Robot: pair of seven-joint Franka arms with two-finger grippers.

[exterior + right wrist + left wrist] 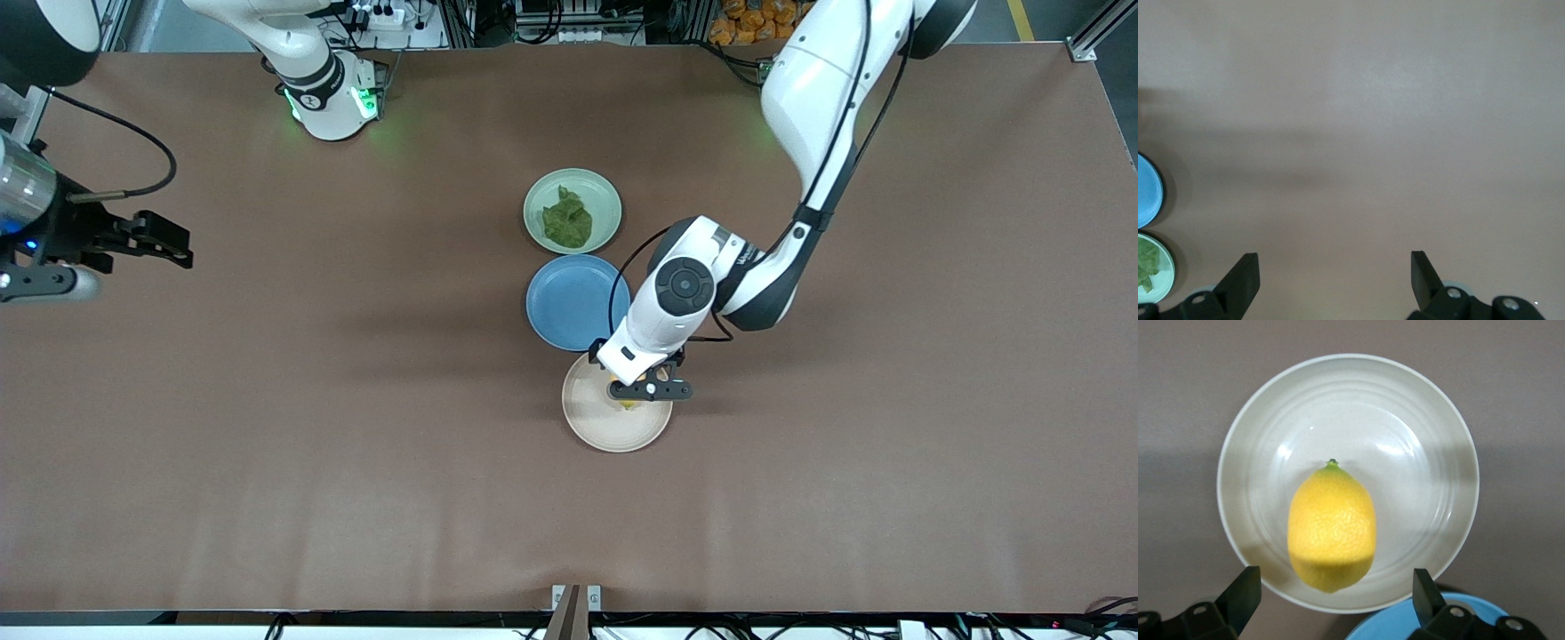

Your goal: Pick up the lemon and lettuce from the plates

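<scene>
The left gripper [650,389] points straight down, fingers spread (the right gripper [164,242] is moving, likewise spread).

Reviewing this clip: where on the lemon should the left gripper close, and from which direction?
Come straight down over the lemon and close across its narrow middle, probably the steadiest hold. It lies on its side on the beige plate, long axis running between the open fingers of the left gripper, so the rounded flanks face them.
</scene>
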